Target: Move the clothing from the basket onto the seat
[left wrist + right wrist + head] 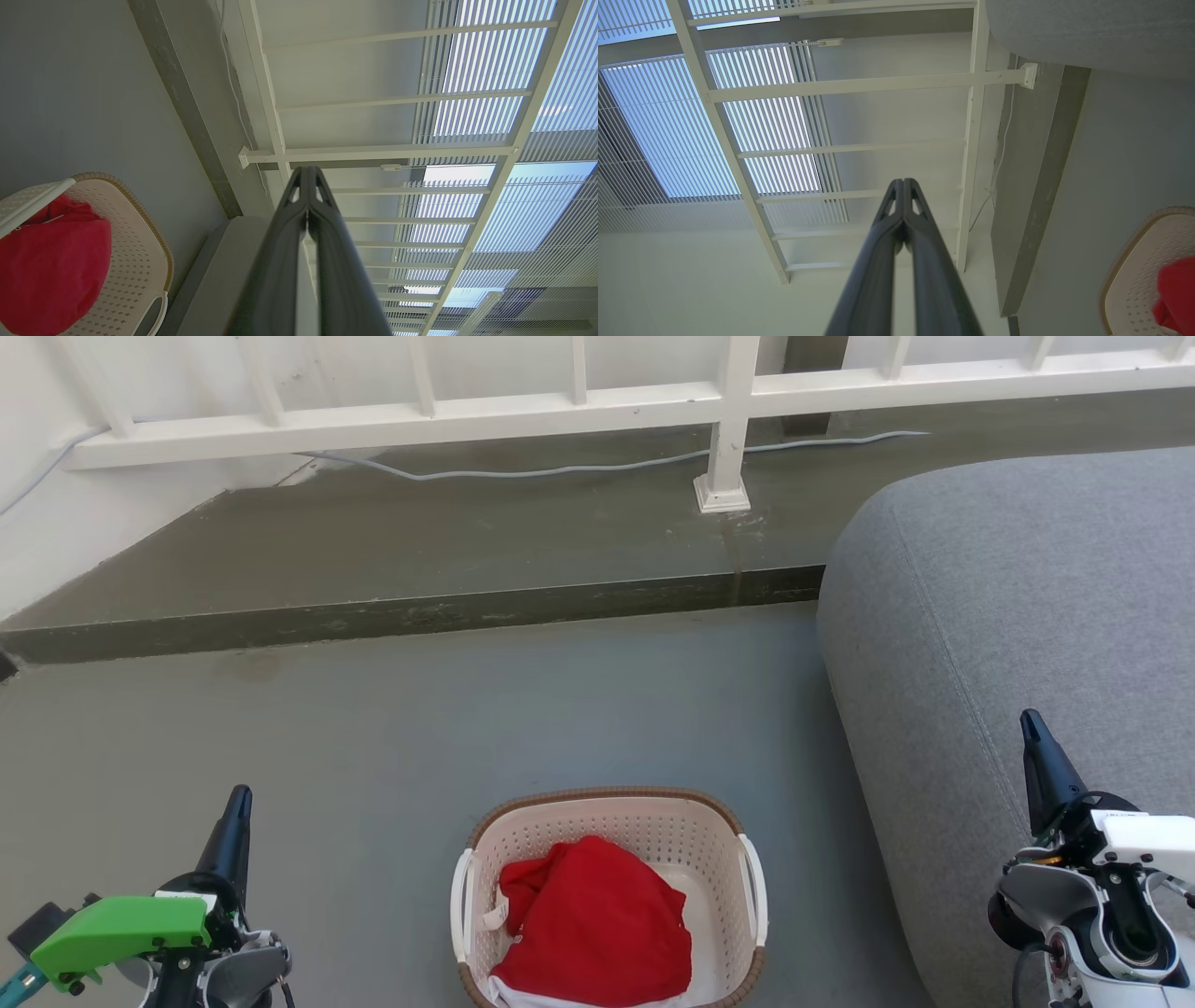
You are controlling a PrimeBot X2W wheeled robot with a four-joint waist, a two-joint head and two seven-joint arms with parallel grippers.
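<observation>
Red clothing [597, 919] lies bunched inside the cream basket [616, 812] on the grey floor [373, 728] | grey seat [1027, 616] stands just right of the basket | left end effector [241, 795] closed, empty, left of the basket | right end effector [1030, 719] closed, empty, seen against the seat
</observation>
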